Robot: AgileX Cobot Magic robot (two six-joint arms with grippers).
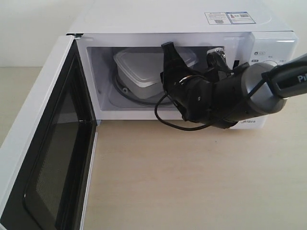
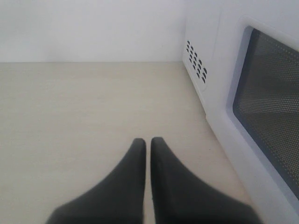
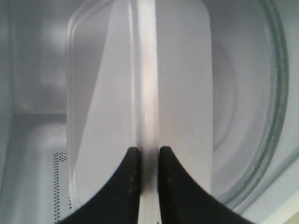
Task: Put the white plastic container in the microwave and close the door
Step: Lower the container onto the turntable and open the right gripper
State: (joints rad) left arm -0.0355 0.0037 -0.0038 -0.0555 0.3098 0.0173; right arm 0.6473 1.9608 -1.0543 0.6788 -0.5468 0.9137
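The white plastic container [image 1: 139, 72], lid on, is inside the white microwave [image 1: 168, 19], whose door [image 1: 57, 158] stands wide open.

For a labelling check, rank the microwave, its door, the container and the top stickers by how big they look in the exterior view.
1. The microwave and the door: unsure which leads, since the open door stands close to the camera.
2. The container, partly hidden by the arm.
3. The stickers.

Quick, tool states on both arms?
Left tool: shut, empty.
Right tool: shut on the white plastic container, inside the microwave.
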